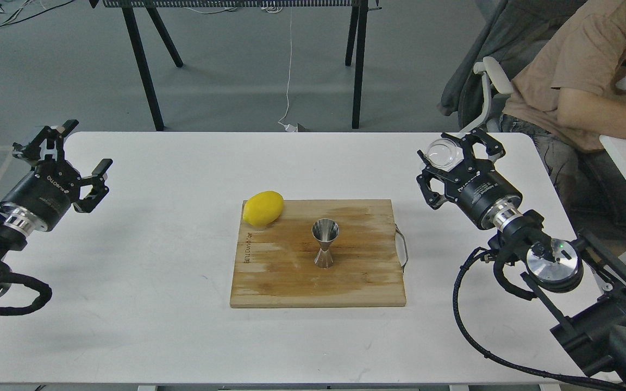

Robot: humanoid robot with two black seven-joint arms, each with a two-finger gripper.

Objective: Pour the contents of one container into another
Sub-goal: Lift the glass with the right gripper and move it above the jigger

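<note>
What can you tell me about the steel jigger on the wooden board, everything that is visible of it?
The jigger is a small, shiny, metal-looking cup shaped like an hourglass: a wider cone on top, open upward, a narrow waist, and a smaller cone below as its foot. It stands upright, a little right of the middle of the wooden cutting board, and the board is all it touches. The lemon lies apart from it at the board's far left corner. Neither gripper is near it. Whether it holds liquid cannot be seen.

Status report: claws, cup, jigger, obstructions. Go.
Left claw open, empty. Right claw shut on small clear glass cup. Shiny steel hourglass jigger upright on wooden board; yellow lemon at board's corner, off the path.
</note>
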